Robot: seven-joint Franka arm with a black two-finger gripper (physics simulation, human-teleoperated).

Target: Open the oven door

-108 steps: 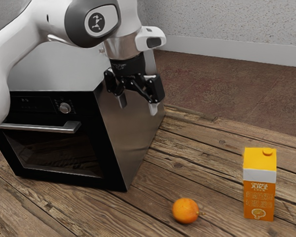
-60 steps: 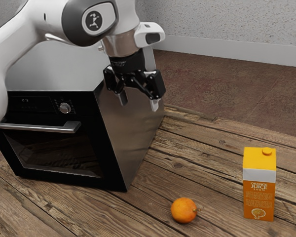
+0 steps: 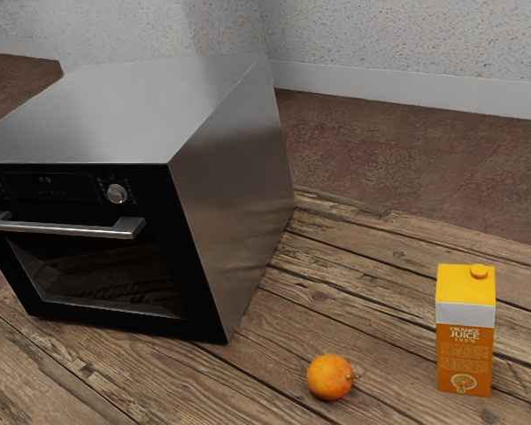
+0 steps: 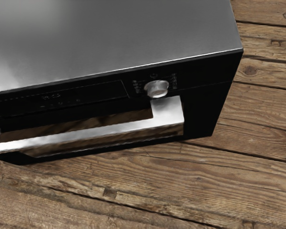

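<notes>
shut oven door (image 3: pixel 102 270) faces the exterior camera, long axis level; fingers' state unclear.

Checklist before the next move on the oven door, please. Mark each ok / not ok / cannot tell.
1. Oven door closed, as a starting state: ok.
2. Door handle in the wrist camera's sight: ok, with the bar's end by the knob visible.
3. Loose items away from the door front: ok, the orange and orange juice carton are off past the oven's side panel.
4. Carton upright: ok.
5. Door unlatched: cannot tell.
6. Task goal, door open: not ok.
</notes>
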